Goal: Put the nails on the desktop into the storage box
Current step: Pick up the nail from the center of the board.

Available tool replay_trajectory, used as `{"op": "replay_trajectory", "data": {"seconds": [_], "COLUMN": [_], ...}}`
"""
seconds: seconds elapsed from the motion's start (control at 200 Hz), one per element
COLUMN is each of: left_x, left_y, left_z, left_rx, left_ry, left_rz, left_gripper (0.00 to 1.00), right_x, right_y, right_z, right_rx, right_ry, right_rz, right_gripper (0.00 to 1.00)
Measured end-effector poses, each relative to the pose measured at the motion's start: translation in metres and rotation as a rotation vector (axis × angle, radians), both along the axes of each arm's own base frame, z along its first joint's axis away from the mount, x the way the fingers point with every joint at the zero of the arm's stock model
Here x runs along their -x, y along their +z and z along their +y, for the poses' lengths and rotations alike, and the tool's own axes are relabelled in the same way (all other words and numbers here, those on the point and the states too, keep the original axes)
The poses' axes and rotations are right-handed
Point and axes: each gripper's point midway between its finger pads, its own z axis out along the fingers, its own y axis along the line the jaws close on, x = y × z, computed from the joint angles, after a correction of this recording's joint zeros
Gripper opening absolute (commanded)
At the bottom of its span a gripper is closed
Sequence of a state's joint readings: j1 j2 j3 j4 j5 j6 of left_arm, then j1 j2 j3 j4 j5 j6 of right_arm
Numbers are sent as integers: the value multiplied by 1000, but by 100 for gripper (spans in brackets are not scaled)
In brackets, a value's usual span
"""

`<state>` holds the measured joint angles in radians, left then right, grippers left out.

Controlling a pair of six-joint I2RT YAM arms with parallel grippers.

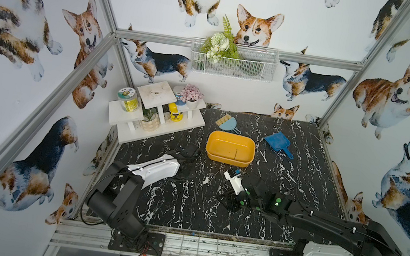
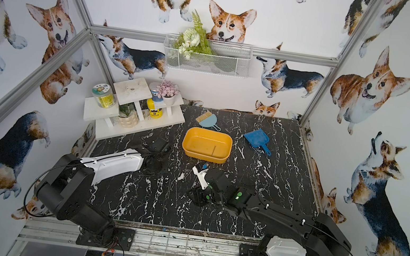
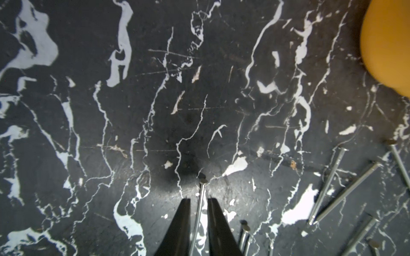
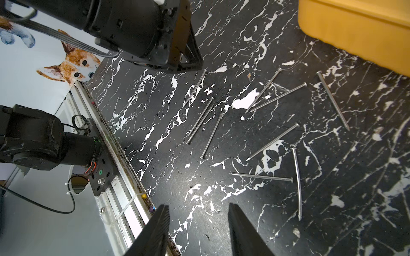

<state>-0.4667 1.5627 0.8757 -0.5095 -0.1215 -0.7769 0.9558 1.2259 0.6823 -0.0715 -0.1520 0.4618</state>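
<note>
Left hand [image 3: 198,199] pointing down, low over counter [image 3: 155,110], jaws narrowly apart astride one nail [image 3: 196,221]. Right hand [image 4: 197,208] angled down, half-wide, empty, above scattered nails [image 4: 275,141] beside storage box [image 4: 355,33].

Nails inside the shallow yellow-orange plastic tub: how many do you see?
1. One thin dark metal nail lies on the floor of the shallow yellow-orange plastic tub, right of its centre, in both top views. The tub's near wall may hide others.
</note>
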Motion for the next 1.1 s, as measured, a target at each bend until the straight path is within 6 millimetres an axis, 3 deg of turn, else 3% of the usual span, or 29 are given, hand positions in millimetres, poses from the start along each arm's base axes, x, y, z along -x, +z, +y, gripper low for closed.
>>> {"op": "replay_trajectory", "data": {"seconds": [0.681, 1.101], "left_x": [4, -1], "left_y": [-21, -28], "left_z": [-3, -7], "left_rx": [-15, -60], "left_ry": [-63, -92], "left_rz": [42, 7], "left_gripper": [17, 7], "right_x": [-1, -1], "right_y": [-5, -5], "right_z": [1, 2], "right_rx": [8, 8], "right_ry": [1, 1], "right_rz": [6, 6], "right_gripper": [49, 49]}}
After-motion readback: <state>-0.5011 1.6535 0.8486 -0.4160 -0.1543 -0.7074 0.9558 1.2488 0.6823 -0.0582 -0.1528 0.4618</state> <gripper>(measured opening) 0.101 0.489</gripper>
